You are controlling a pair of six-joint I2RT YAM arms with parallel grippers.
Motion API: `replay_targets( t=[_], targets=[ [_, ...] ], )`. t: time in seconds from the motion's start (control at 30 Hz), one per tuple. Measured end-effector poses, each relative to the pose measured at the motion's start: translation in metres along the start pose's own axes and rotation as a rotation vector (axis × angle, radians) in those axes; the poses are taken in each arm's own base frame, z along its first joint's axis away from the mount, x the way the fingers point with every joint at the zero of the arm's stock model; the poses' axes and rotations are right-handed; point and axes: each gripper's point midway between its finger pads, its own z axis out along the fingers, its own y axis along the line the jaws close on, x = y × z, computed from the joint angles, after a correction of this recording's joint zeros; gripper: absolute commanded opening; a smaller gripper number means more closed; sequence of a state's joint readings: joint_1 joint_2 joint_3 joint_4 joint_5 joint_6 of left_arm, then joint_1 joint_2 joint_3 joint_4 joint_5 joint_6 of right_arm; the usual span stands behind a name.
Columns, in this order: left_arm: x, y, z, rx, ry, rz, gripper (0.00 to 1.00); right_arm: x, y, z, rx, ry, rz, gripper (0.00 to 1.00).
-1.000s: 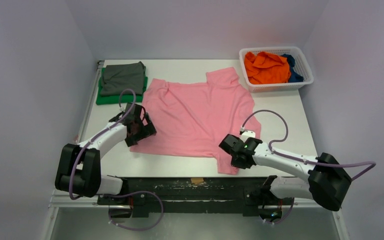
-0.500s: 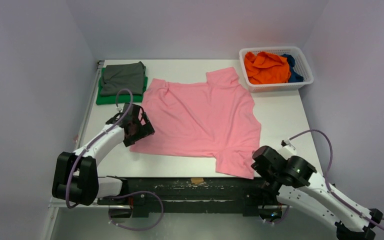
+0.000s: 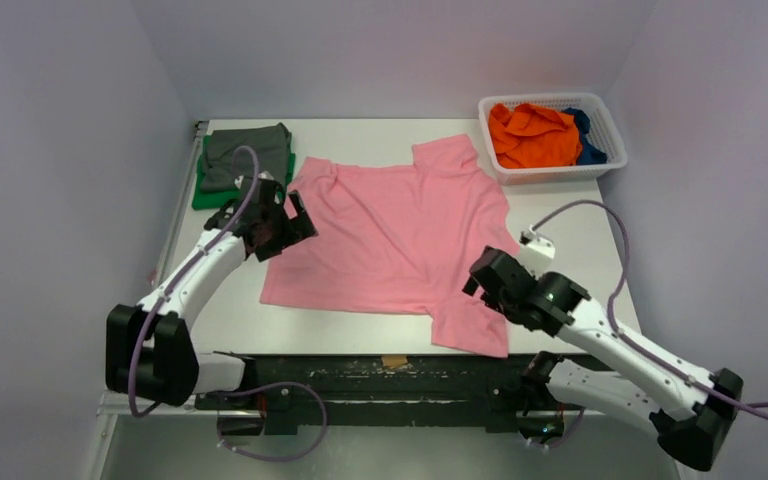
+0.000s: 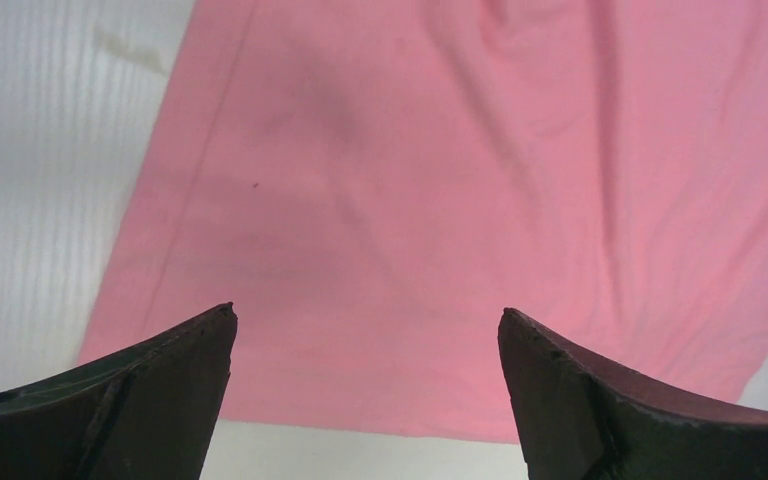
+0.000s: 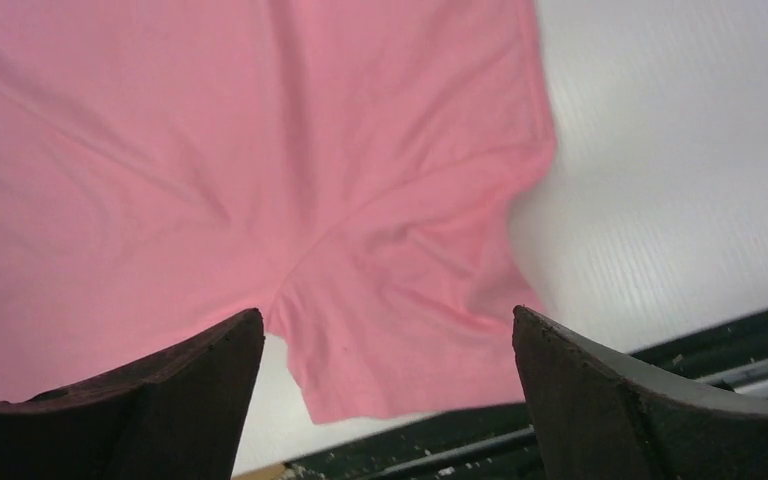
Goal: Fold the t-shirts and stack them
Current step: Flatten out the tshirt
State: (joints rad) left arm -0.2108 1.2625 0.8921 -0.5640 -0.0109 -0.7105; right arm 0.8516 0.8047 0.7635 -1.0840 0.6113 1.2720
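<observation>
The pink t-shirt lies spread flat in the middle of the table, one sleeve reaching the near edge. Over its left side hovers my left gripper, open and empty; in the left wrist view the pink t-shirt fills the space beyond the left gripper. My right gripper hangs open above the near right sleeve, holding nothing. The right wrist view shows that sleeve under the right gripper. A folded grey t-shirt rests on a folded green one at the back left.
A white mesh basket at the back right holds an orange shirt and a dark blue one. A black rail runs along the table's near edge. Walls close in on the left, the right and the back.
My right gripper opened and let go of the near right sleeve, swung out to the near right, then came back over it. The left gripper moved farther back along the shirt's left edge.
</observation>
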Motion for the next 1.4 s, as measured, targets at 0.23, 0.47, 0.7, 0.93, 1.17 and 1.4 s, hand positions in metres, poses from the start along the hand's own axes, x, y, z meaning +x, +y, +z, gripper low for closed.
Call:
replay_targets(
  t=[0.23,0.47,0.7,0.93,1.17,1.4],
  targets=[
    [-0.039,-0.044,0.048,0.026,0.078,0.039,1.0,-0.068,0.082,0.081,-0.012,-0.008,-0.072,0.85],
    [-0.025,-0.032,0.102,-0.061,0.199,0.032,1.0,-0.102,0.124,0.191,-0.036,0.074,-0.156,0.81],
    [0.007,-0.006,0.094,-0.091,0.247,0.021,1.0,-0.099,0.131,0.257,-0.039,0.146,-0.196,0.81],
    [0.038,0.011,0.071,-0.082,0.279,0.004,1.0,-0.122,0.147,0.278,-0.099,0.119,-0.15,0.81],
    [0.05,0.031,0.056,-0.162,0.289,-0.015,1.0,-0.13,0.145,0.282,-0.112,0.121,-0.12,0.82],
    [0.038,0.032,0.038,-0.179,0.224,-0.025,1.0,-0.131,0.14,0.276,-0.112,0.14,-0.139,0.85]
  ],
)
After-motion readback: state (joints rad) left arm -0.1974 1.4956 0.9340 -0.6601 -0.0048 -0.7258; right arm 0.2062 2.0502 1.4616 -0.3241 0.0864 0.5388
